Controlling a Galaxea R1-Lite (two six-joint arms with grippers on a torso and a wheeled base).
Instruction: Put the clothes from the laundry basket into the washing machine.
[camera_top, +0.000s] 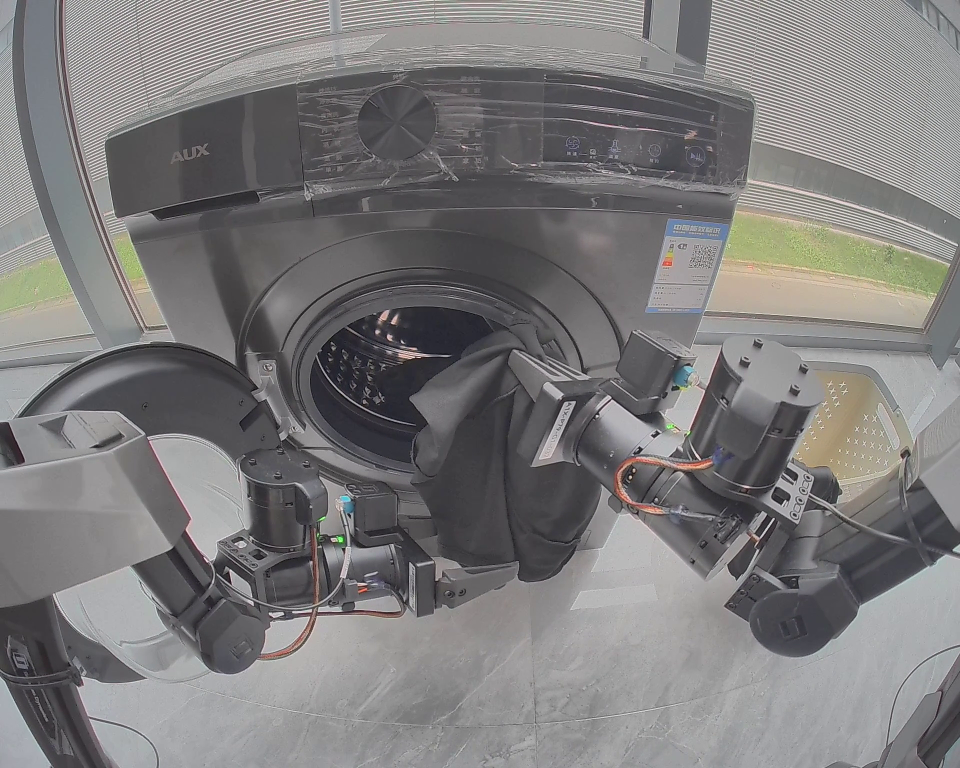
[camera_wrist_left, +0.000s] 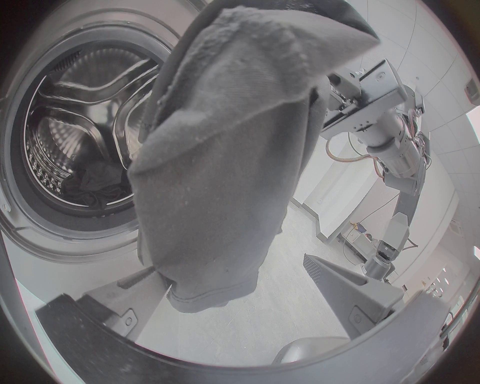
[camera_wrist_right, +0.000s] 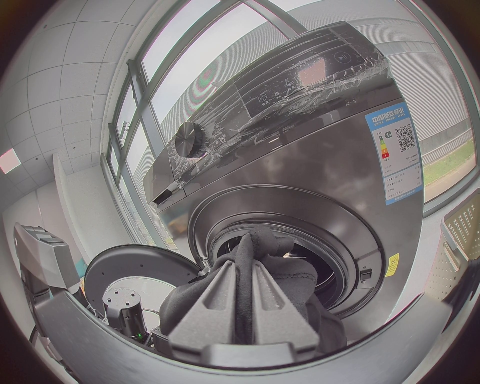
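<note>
A dark garment hangs over the right rim of the washing machine's open drum. Its upper end is pinched in my right gripper, which is shut on it; the cloth bunches between the two fingers. The lower part of the garment dangles in front of the machine. Just below that hanging end, my left gripper stands open, its fingers wide apart and holding nothing. Another dark cloth lies inside the drum.
The round door is swung open to the left, behind my left arm. The pale perforated laundry basket stands on the floor to the right of the machine, behind my right arm. Grey tiled floor lies open in front.
</note>
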